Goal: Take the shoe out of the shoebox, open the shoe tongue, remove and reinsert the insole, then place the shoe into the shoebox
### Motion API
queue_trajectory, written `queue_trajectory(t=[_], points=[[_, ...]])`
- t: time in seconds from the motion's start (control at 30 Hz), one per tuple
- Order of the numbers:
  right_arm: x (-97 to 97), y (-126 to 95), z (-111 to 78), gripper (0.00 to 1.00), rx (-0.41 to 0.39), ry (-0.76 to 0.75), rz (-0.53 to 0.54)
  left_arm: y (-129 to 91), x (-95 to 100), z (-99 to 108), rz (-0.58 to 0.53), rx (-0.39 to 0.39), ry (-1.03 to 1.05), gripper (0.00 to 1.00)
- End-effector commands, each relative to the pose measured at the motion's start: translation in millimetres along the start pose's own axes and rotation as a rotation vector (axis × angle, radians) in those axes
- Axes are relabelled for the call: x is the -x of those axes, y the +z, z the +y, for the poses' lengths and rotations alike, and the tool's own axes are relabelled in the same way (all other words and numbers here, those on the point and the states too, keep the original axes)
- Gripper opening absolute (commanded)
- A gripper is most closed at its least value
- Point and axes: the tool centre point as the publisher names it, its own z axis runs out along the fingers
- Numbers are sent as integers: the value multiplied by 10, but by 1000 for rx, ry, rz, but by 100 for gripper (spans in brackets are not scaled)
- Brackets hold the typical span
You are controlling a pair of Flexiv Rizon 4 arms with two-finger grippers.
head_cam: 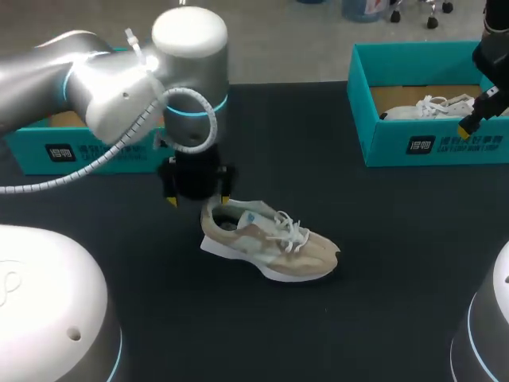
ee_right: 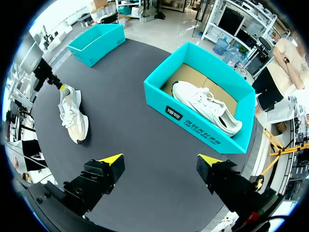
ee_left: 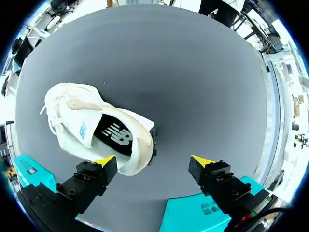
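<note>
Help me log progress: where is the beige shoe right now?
In the head view the beige shoe lies on the table outside the left shoebox and right shoebox, heel under the left claw.

left arm (head_cam: 87, 79) is chunky brushed silver with a white cap (head_cam: 189, 36) and glowing teal rings (head_cam: 181, 112); a white spiral-wrapped cable (head_cam: 119, 147) loops down beside it to the black left hand (ee_left: 153, 160); right hand (ee_right: 160, 159) is the same deal, blocky black fingers (ee_right: 99, 176) with bright yellow tips
</note>
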Motion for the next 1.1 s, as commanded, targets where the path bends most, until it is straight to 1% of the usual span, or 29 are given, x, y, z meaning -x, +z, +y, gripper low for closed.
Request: queue_trajectory(t=[0.03,0.4,0.43,0.5,0.53,0.57,0.6,0.63,0.67,0.73,0.8,0.83,0.93,1.1], points=[[6,6,4,100,-1,0,0,-108,-226,-11,-171,-59,-188,100],[6,6,4,100,-1,0,0,-108,-226,-11,-171,-59,-188,100],[6,6,4,100,-1,0,0,-81,-249,16,-185,-93,-238,100],[6,6,4,100,-1,0,0,-54,-288,-24,-266,-230,-315,100],[6,6,4,100,-1,0,0,-52,-310,-46,-323,-261,-329,100],[6,6,4,100,-1,0,0,-46,-329,-55,-347,-318,-399,100],[6,6,4,100,-1,0,0,-43,-348,-58,-378,-362,-425,100],[6,6,4,100,-1,0,0,-50,-369,-73,-401,-385,-463,100],[6,6,4,100,-1,0,0,-45,-387,-78,-399,-411,-489,100],[6,6,4,100,-1,0,0,-51,-428,-107,-446,-449,-544,100],[6,6,4,100,-1,0,0,-58,-451,-137,-470,-461,-573,100],[6,6,4,100,-1,0,0,-64,-463,-150,-480,-480,-594,100],[6,6,4,100,-1,0,0,-81,-500,-186,-548,-511,-648,100],[6,6,4,100,-1,0,0,-62,-584,-246,-694,-550,-750,100]])
